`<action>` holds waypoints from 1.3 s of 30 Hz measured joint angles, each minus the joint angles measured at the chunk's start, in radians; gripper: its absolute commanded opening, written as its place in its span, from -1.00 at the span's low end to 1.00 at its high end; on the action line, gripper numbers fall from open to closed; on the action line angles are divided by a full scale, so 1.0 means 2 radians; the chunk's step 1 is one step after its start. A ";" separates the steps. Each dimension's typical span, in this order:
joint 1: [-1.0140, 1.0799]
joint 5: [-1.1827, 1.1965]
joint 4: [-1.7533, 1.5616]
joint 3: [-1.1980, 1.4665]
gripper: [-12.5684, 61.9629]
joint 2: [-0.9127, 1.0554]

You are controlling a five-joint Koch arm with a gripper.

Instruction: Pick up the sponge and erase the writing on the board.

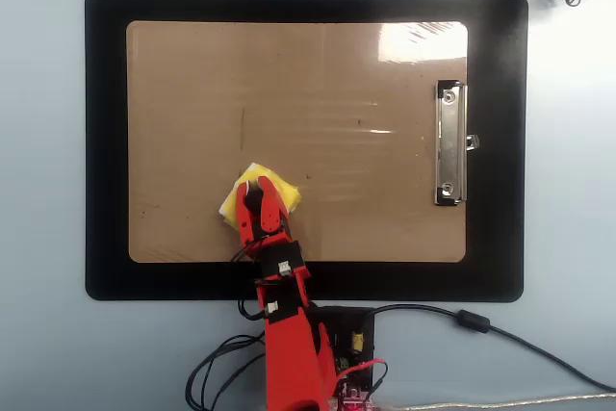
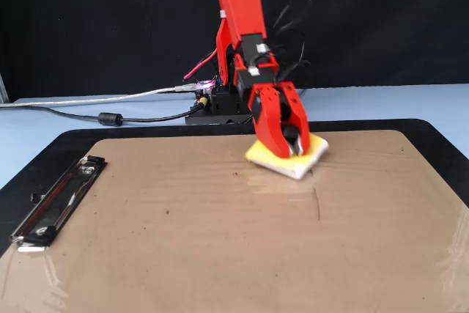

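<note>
Jaws of gripper clamped on sponge, pressed flat on board, lower centre-left of overhead frame. Pickup done. Writing mostly gone, one thin stroke left just above sponge.

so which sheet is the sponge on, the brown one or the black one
The brown board with the silver clip; the sponge lies inside its edge. The black mat only shows as a border around it.

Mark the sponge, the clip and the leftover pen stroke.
sponge (image 1: 285, 192): overhead view, yellow corner right of the gripper.
clip (image 1: 449, 144): overhead view, middle of the metal bar.
pen stroke (image 2: 317, 204): fixed view, midway along the thin dark line.
</note>
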 measured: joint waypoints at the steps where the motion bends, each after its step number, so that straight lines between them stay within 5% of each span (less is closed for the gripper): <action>1: -0.002 -0.002 0.002 -0.003 -0.88 0.001; 6: -0.002 -0.005 -0.008 -0.163 -0.88 -0.164; 12: -0.051 -0.027 0.009 0.043 -0.88 0.062; 18: -0.056 -0.035 0.027 -0.113 -0.88 -0.090; 24: -0.049 -0.035 0.067 -0.003 -0.88 0.062; 30: 0.003 -0.033 0.062 -0.222 -0.88 -0.154; 36: 0.003 -0.030 0.059 -0.120 -0.88 -0.065; 39: 0.021 -0.025 0.060 -0.239 -0.88 -0.169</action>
